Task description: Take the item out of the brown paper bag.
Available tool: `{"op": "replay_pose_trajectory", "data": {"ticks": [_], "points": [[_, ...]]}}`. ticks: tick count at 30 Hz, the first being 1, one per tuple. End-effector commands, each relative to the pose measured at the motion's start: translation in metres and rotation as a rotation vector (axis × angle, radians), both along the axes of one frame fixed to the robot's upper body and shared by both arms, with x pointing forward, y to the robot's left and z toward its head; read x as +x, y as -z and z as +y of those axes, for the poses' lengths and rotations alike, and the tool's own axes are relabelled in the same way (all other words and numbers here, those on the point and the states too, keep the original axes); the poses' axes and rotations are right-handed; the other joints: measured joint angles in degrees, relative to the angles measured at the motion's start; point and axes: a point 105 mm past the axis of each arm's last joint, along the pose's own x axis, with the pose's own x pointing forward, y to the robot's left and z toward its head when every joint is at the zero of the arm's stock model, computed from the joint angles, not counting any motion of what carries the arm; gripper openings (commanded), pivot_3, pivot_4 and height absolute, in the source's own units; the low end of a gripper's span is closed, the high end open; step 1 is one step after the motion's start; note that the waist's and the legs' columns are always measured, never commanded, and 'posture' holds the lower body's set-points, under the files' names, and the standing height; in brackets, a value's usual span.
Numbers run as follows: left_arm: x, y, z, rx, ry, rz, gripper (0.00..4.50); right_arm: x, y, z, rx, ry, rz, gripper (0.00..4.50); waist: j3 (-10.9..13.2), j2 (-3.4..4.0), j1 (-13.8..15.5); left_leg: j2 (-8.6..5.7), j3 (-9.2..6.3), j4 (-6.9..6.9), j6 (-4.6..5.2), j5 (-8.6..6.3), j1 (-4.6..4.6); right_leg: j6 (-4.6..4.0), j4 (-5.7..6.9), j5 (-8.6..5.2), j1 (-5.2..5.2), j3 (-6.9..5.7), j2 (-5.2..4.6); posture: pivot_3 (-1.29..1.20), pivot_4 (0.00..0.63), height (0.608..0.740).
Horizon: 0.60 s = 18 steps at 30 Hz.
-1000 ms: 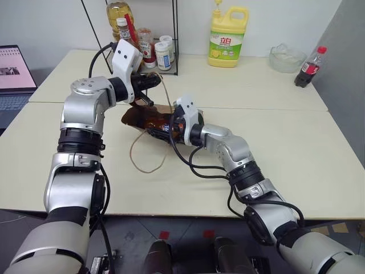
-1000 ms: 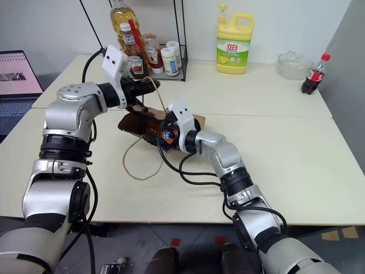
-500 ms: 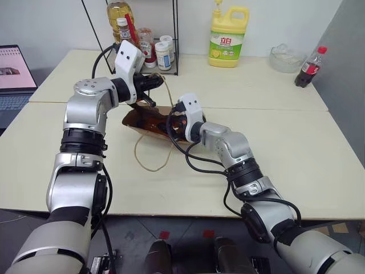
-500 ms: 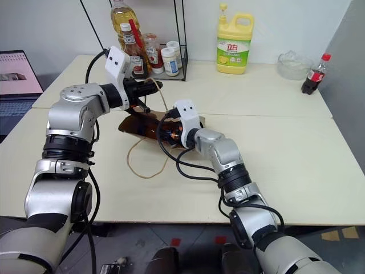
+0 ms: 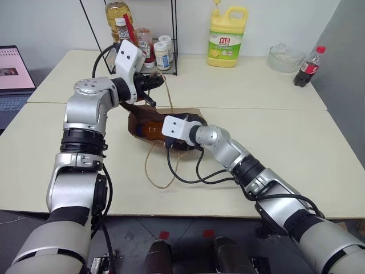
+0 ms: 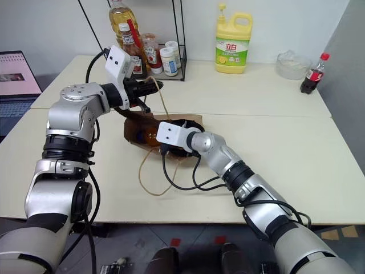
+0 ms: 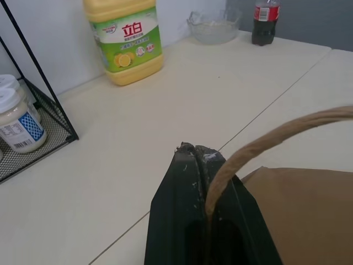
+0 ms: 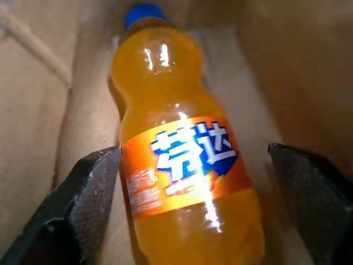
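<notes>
- Inside the brown paper bag (image 5: 171, 117), lying on its side mid-table (image 5: 274, 148), sits the orange drink bottle (image 8: 185, 165); blue cap (image 8: 142, 12) points away from the bag's mouth, base toward the incoming gripper
- left gripper (image 7: 201, 160): fingers clenched on the cord handle (image 7: 265, 138), holding it raised; that lifts the upper lip of the bag and keeps the mouth open
- right gripper (image 8: 193, 182): released, fingers spread wide, reaching into the bag mouth; one finger (image 8: 91, 187) just beside the label, the other (image 8: 311, 187) well apart from the bottle; nothing grasped yet
- handling, my read: bottle looks full, so some heft; smooth round plastic, glossy label, likely slippery and prone to roll; walls stiff enough under a firm squeeze; not fragile
- best hold: across the labelled belly, jaws squarely on both sides; avoid the tapered neck; centre first, since the bottle sits off to one finger's side
- bag is soft kraft paper; expect it to drag along on pull-out unless the handle hold resists
- hard to see: from the head views the right fingertips are buried in the bag; the bottle's base is cut off in the wrist view; can't tell whether it rests flat on the bag floor
</notes>
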Motion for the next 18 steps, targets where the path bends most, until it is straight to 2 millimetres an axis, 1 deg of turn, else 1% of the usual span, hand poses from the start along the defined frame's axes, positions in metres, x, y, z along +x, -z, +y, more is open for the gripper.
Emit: {"op": "replay_pose_trajectory", "data": {"ticks": [1,5,8,11,12,13,18], "points": [[-0.005,-0.017,-0.002,-0.017,0.011,-0.058,0.00,0.007,-0.004,-0.003,-0.082,-0.009,-0.074,4.46,0.00,0.00,0.01,0.00,0.00,0.00,-0.01,0.01,0.00,0.00,0.00,0.00,0.00,0.01,0.00,0.00,0.150,0.740],[-0.006,-0.015,-0.004,-0.021,0.014,-0.054,0.00,0.016,0.009,-0.007,-0.182,0.012,-0.099,4.46,0.00,0.00,0.00,0.00,0.00,0.00,-0.02,0.01,0.01,0.00,0.01,0.00,0.00,0.00,-0.01,0.00,0.150,0.740],[-0.007,-0.014,-0.004,-0.023,0.013,-0.054,0.00,0.019,0.008,-0.006,-0.189,0.013,-0.113,4.46,0.00,0.00,-0.01,0.00,0.00,0.01,-0.06,0.03,0.02,0.00,0.02,0.00,0.01,0.00,-0.01,0.00,0.150,0.740],[-0.006,-0.015,-0.003,-0.023,0.007,-0.055,0.00,0.020,0.007,-0.004,-0.181,0.004,-0.117,3.88,0.00,0.00,-0.01,0.00,0.00,0.01,-0.05,0.04,0.02,0.00,0.04,0.00,0.01,0.00,-0.01,0.00,0.150,0.740],[-0.006,-0.015,-0.003,-0.023,0.006,-0.055,0.00,0.020,0.006,-0.005,-0.179,0.001,-0.118,3.55,0.00,0.00,-0.01,0.00,0.00,0.01,-0.05,0.03,0.02,0.00,0.04,0.00,0.01,0.00,-0.01,0.00,0.150,0.740],[-0.006,-0.014,-0.002,-0.023,0.005,-0.054,0.00,0.020,0.006,-0.005,-0.178,0.000,-0.118,3.36,0.00,0.00,-0.01,0.00,0.00,0.01,-0.05,0.03,0.02,0.00,0.04,0.00,0.01,0.00,-0.01,0.00,0.150,0.740],[-0.006,-0.013,-0.001,-0.022,0.000,-0.052,0.00,0.020,0.004,-0.007,-0.158,-0.005,-0.112,3.30,0.00,0.00,-0.01,0.00,0.00,0.01,-0.06,0.04,0.02,0.00,0.05,0.00,0.01,0.01,-0.01,0.00,0.150,0.740]]}}
